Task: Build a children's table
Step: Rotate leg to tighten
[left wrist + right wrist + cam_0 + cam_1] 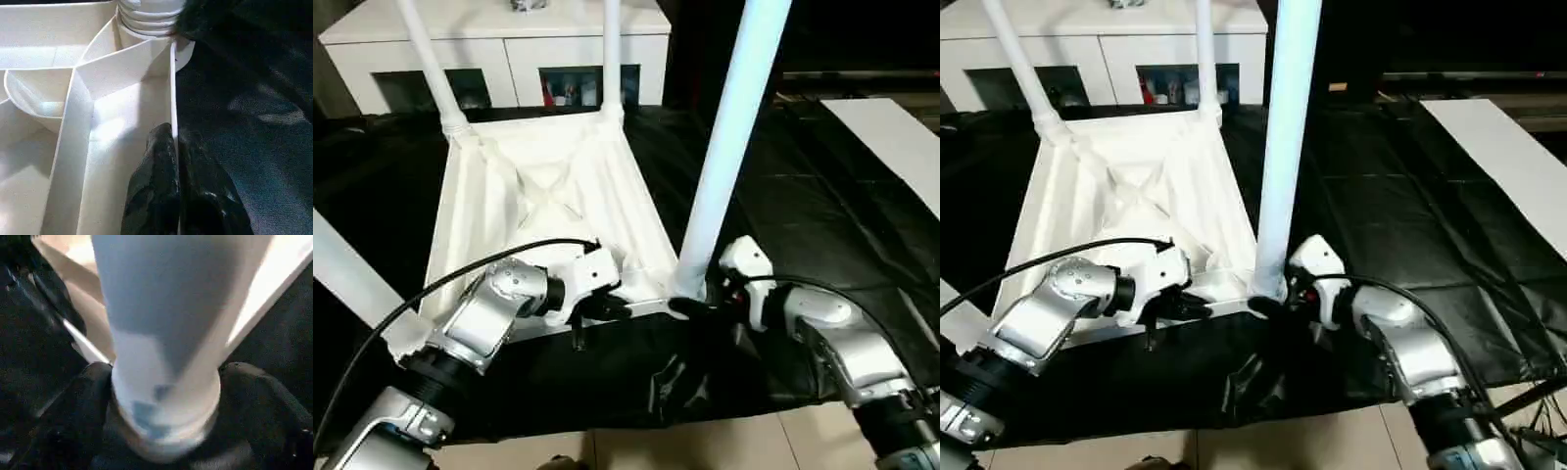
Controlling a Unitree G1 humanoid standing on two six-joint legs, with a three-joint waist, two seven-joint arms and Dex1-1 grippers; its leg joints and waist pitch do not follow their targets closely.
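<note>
Left pincer (599,311) was clamped narrow on the near rim of the white square plastic tabletop (548,196), one black finger (154,191) inside the wall, one outside, likely to pin the top so it would not slide. The tabletop lay upside down, ribbed underside up, on the black sheet (803,215) covering the worktop, near its near edge.

Right pincer (1278,299) stood wide around the base of the near-right long white tapered round leg (729,147), fingers (83,396) flanking its collar on both sides. Could not tell if they pressed it or just cradled it. The leg stood upright in the near-right corner socket, so the grip looked meant for seating or twisting it home.

Another leg (347,274) ran off the left edge at the near-left corner.

Farther back, two more legs, far-left (431,64) and far-right (612,54), stood upright in the far corner sockets. All four appeared placed; the near-right one seemed the one in hand.

Beyond, a white cabinet with glass-fronted compartments (489,49). A white panel (891,137) lay far right on the sheet.
</note>
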